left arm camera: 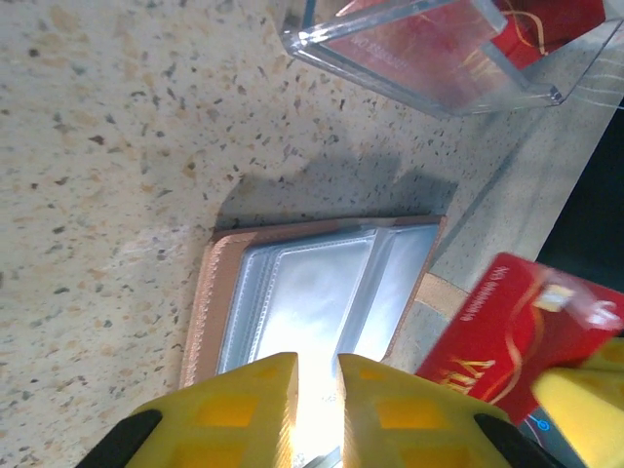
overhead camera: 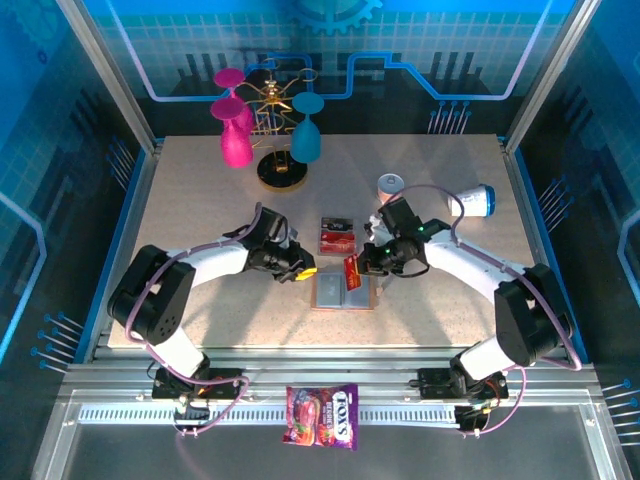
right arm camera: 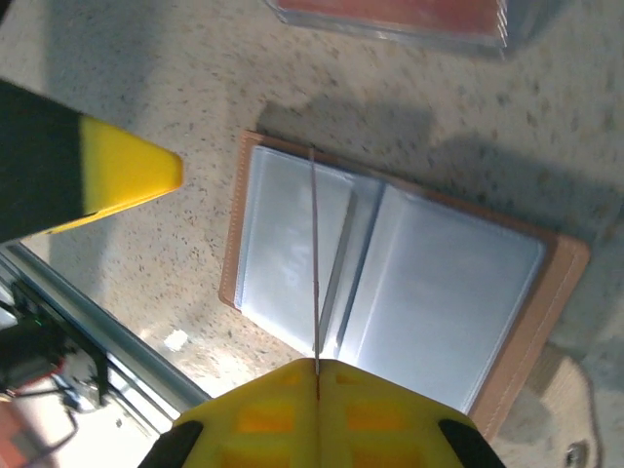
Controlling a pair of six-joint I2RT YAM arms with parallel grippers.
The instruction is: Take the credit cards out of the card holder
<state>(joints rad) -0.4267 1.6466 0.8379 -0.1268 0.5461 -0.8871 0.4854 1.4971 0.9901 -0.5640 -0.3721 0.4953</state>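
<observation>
- The card holder (overhead camera: 343, 292) lies open and flat on the table (overhead camera: 200, 200), grey-blue pockets up and tan border showing all round.
- From above, the right gripper (overhead camera: 360, 267) sits over the holder's far right corner, with a red credit card (overhead camera: 352, 271) standing upright in it.
- The right wrist view adds the grip itself. The right gripper's yellow fingers (right arm camera: 253, 414) are pressed together on the card, which appears edge-on as a thin line above the holder's left pocket.
- The left wrist view instead shows that card's red face with gold lettering, tilted and raised clear of the holder, just beside its right edge.
- The left gripper (overhead camera: 302, 271) is at the holder's left edge in the top view.
- In its own wrist view, its fingers (left arm camera: 244, 409) stand narrow, with only a slim bright gap between them, over the holder's near edge. I cannot tell whether they pinch that edge or just press on it.
- The right wrist view catches one yellow tip of the left gripper just off the holder's left side.
- A clear box (overhead camera: 322, 240) sits just beyond the holder's far edge with red cards (overhead camera: 340, 238) inside. Both wrist views show part of its wall.
- A candy bag (overhead camera: 322, 415) lies on the near rail, well apart from the holder.
</observation>
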